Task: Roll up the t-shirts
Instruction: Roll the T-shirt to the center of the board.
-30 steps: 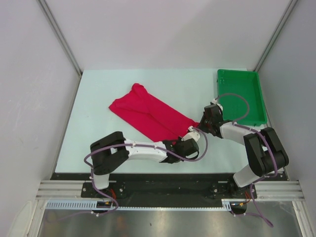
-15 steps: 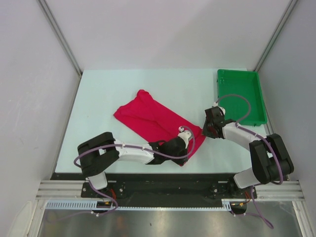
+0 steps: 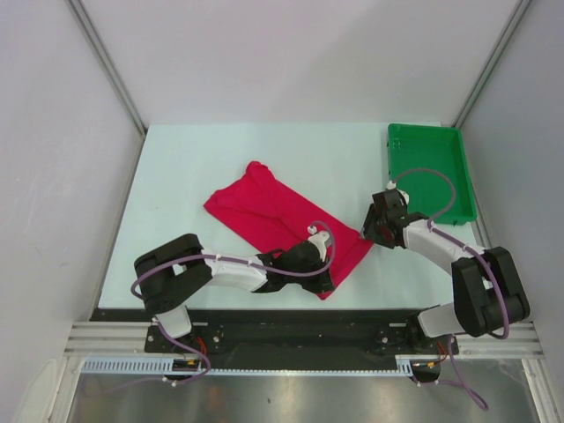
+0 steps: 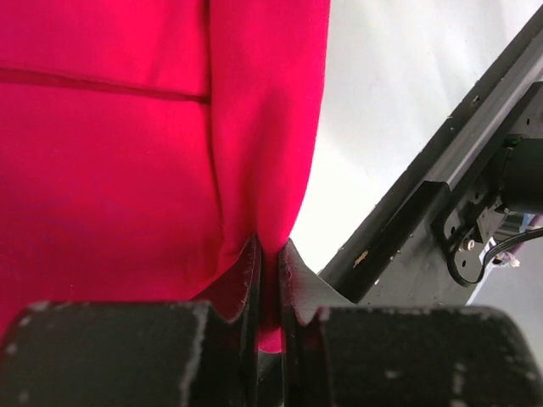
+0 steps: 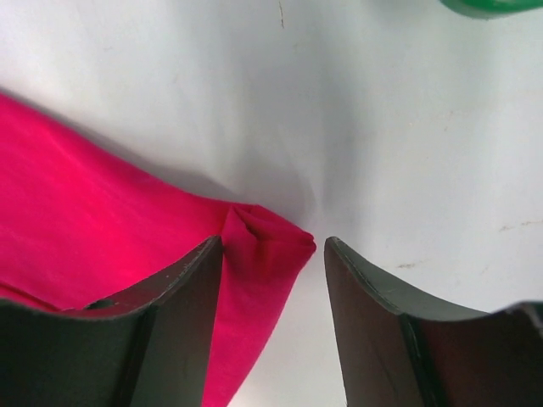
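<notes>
The crimson-red t-shirt (image 3: 282, 220) lies folded into a long slanted strip on the white table, from upper left to lower right. My left gripper (image 3: 324, 284) sits at its near right corner, shut on a fold of the t-shirt (image 4: 170, 144); the cloth shows pinched between the jaws of my left gripper (image 4: 270, 271). My right gripper (image 3: 370, 236) is at the strip's right corner. In the right wrist view it is open (image 5: 273, 254), its jaws astride the bunched corner of the t-shirt (image 5: 263, 242) without closing on it.
A green tray (image 3: 430, 172) stands at the back right of the table, its edge also visible in the right wrist view (image 5: 492, 7). The black rail at the table's front edge (image 4: 424, 220) runs close beside my left gripper. Grey walls enclose the table.
The left gripper has pulled the shirt's near corner toward the front, dragging the strip a little. The right gripper has let go of its corner and stands open beside it.
</notes>
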